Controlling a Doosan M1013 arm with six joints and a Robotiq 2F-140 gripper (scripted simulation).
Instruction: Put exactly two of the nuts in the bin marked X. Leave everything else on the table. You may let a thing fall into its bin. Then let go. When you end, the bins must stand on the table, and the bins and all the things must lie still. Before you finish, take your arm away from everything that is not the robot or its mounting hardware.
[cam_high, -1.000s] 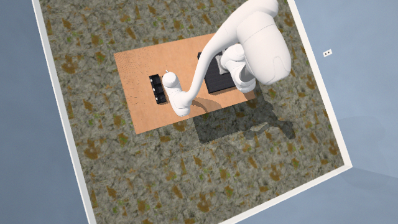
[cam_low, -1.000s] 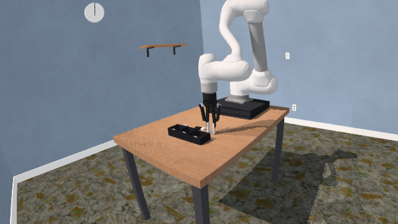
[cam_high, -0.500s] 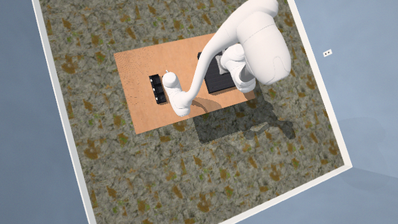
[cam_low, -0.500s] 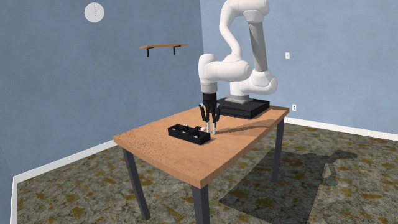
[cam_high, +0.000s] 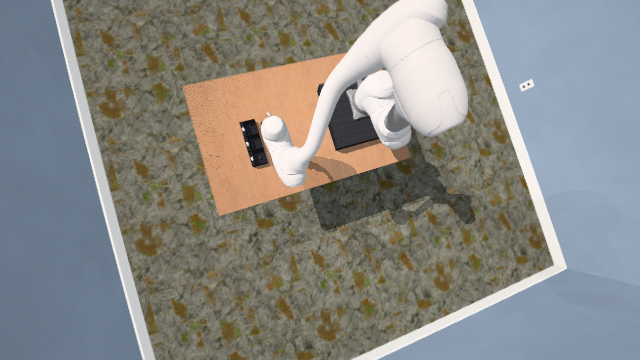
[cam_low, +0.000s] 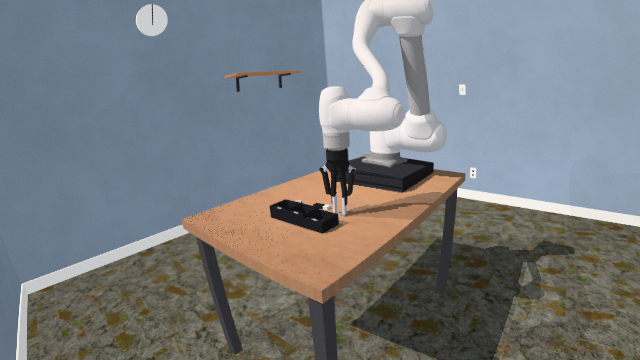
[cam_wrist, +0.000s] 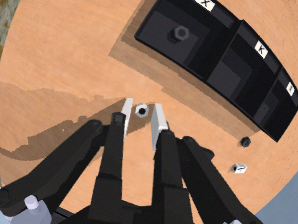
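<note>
The black three-compartment bin (cam_wrist: 222, 56) lies on the table; it also shows in the top view (cam_high: 254, 143) and the exterior view (cam_low: 303, 216). Its end compartment marked X (cam_wrist: 205, 2) holds one dark nut (cam_wrist: 181, 32). My gripper (cam_wrist: 142, 110) stands low over the table beside the bin, fingers narrowed but apart. A small grey nut (cam_wrist: 141, 110) lies on the table between the fingertips, with a gap on each side. In the exterior view the gripper (cam_low: 340, 210) points straight down at the bin's near end.
A small dark piece (cam_wrist: 245, 141) and a small white piece (cam_wrist: 240, 168) lie on the table near the bin's far end. The robot's black base (cam_low: 392, 172) stands at the back of the table.
</note>
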